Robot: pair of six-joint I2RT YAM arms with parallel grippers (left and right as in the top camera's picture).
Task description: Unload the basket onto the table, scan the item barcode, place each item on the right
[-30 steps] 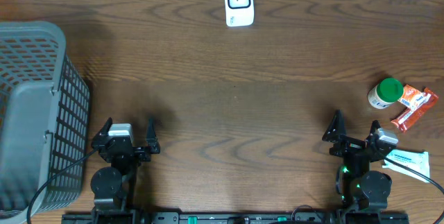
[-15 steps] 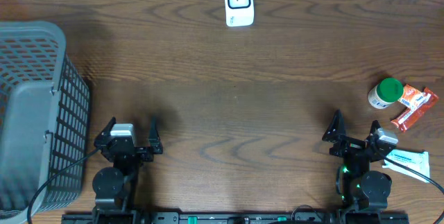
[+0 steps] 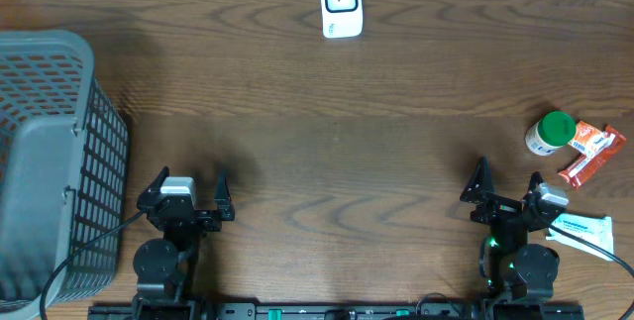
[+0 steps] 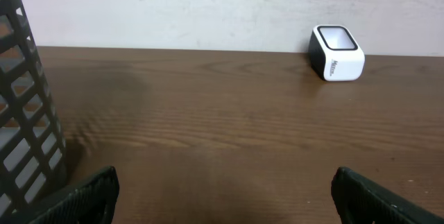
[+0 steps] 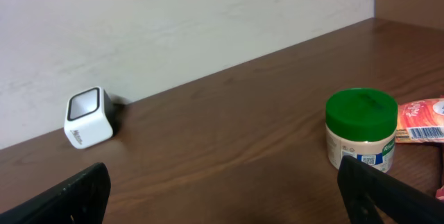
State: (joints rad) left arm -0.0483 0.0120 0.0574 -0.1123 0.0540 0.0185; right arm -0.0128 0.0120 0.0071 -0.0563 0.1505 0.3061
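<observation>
basket point(image 3: 103, 176): cut by left edge | jar point(image 5: 361, 128) label: unreadable (tiny print)

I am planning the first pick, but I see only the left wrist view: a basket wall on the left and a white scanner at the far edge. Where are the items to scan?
Observer: On the far right side, out of your view. A jar with a green lid stands there, with orange packets beside it.
Operator: Is anything nearer to the right arm?
Observer: Yes, a white and teal packet lies close to the right of the right gripper.
Operator: Does that arm hold something?
Observer: No, its fingers are open with nothing between them.
</observation>
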